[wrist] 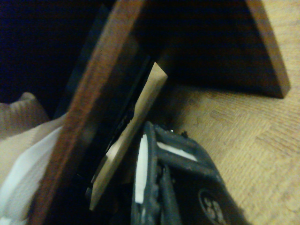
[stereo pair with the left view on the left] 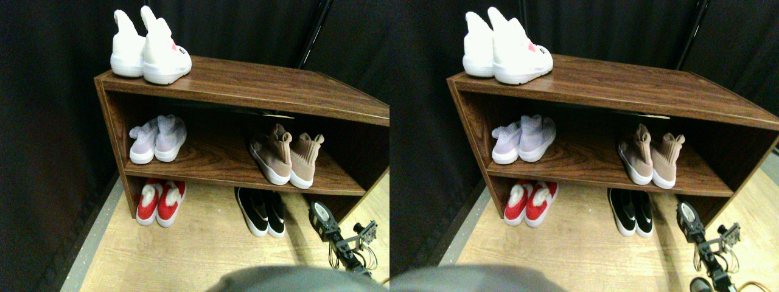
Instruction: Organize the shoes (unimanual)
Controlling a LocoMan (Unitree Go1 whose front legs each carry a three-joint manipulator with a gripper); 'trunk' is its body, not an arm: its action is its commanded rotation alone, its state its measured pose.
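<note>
Looks near done: left to right, white high-top sneakers (stereo pair with the left view on the left: 149, 52) paired on top of the brown wood-grain shelf unit (stereo pair with the left view on the left: 255, 85), pale lilac knit sneakers (stereo pair with the left view on the left: 157, 139) and tan knit sock-shoes with white soles (stereo pair with the left view on the left: 286, 159) paired on the middle board, red slip-ons (stereo pair with the left view on the left: 158, 202) and black slip-ons with white soles (stereo pair with the left view on the left: 261, 211) paired on the light wood floor (stereo pair with the left view on the left: 201, 249) underneath. Nothing visibly stray. Right gripper (stereo pair with the left view on the left: 321, 214) sits low, just right of the black pair, near the shelf's right side panel; can't tell jaw state, nothing seen held.
</note>
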